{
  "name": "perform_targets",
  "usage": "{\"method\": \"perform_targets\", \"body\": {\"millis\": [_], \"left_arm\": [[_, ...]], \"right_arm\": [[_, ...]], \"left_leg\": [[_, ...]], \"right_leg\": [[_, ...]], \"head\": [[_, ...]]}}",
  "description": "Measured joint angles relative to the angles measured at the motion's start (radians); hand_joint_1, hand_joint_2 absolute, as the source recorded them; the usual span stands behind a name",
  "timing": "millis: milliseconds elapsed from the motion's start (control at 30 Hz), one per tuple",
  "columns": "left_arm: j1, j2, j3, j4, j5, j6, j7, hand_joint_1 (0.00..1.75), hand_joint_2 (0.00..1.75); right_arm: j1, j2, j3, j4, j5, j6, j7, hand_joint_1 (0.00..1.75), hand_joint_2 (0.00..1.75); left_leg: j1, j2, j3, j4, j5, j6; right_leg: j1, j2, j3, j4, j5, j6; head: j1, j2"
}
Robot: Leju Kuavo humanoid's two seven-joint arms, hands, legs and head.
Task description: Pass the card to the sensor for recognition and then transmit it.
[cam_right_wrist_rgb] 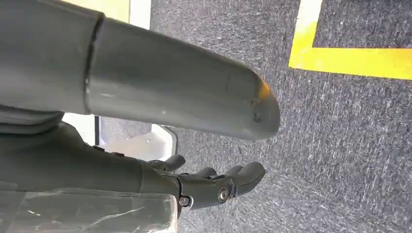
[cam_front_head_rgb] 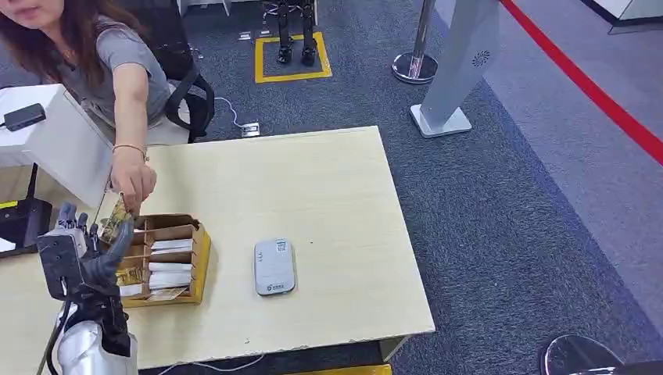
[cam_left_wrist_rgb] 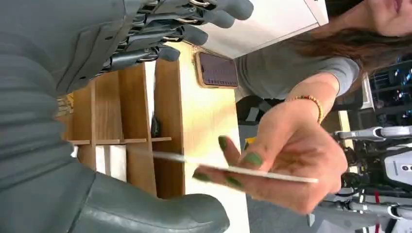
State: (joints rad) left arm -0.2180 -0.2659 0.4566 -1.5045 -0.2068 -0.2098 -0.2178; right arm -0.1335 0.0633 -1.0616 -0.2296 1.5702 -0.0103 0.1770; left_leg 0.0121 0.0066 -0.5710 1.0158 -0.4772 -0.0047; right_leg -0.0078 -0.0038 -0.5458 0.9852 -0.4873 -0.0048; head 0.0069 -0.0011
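Observation:
A person's hand (cam_front_head_rgb: 133, 180) holds a patterned card (cam_front_head_rgb: 117, 219) just above my left hand (cam_front_head_rgb: 86, 250), beside the wooden card box (cam_front_head_rgb: 199, 258). In the left wrist view the card (cam_left_wrist_rgb: 272, 174) lies edge-on, pinched in the person's hand (cam_left_wrist_rgb: 291, 145), and reaches into the gap between my thumb (cam_left_wrist_rgb: 160, 213) and my spread fingers (cam_left_wrist_rgb: 194, 24); neither touches it. The grey-white sensor (cam_front_head_rgb: 274, 266) lies flat on the table to the right of the box. My right hand (cam_right_wrist_rgb: 209, 187) hangs over the carpet, loosely open and holding nothing.
The box holds several white and patterned cards in its compartments. A phone (cam_left_wrist_rgb: 216, 70) lies on the table beyond the box. A white cabinet (cam_front_head_rgb: 55, 133) and a black device (cam_front_head_rgb: 19, 223) stand at the left. The table's bare top (cam_front_head_rgb: 328, 187) stretches to the right.

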Motion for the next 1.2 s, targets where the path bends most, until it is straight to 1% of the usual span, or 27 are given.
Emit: {"method": "perform_targets", "body": {"millis": [733, 1200], "left_arm": [[-0.010, 0.000, -0.010, 0.038, -0.011, 0.027, 0.016, 1.75, 1.75], [-0.012, 0.000, -0.010, 0.042, -0.016, 0.030, 0.018, 1.75, 1.75]], "right_arm": [[0.000, 0.000, 0.000, 0.000, 0.001, 0.003, 0.011, 0.00, 0.00], [0.000, 0.000, 0.001, 0.000, 0.001, 0.003, 0.011, 0.00, 0.00]], "left_leg": [[0.000, 0.000, 0.000, 0.000, 0.000, 0.000], [0.000, 0.000, 0.000, 0.000, 0.000, 0.000]], "right_leg": [[0.000, 0.000, 0.000, 0.000, 0.000, 0.000], [0.000, 0.000, 0.000, 0.000, 0.000, 0.000]], "head": [[0.000, 0.000], [0.000, 0.000]]}}
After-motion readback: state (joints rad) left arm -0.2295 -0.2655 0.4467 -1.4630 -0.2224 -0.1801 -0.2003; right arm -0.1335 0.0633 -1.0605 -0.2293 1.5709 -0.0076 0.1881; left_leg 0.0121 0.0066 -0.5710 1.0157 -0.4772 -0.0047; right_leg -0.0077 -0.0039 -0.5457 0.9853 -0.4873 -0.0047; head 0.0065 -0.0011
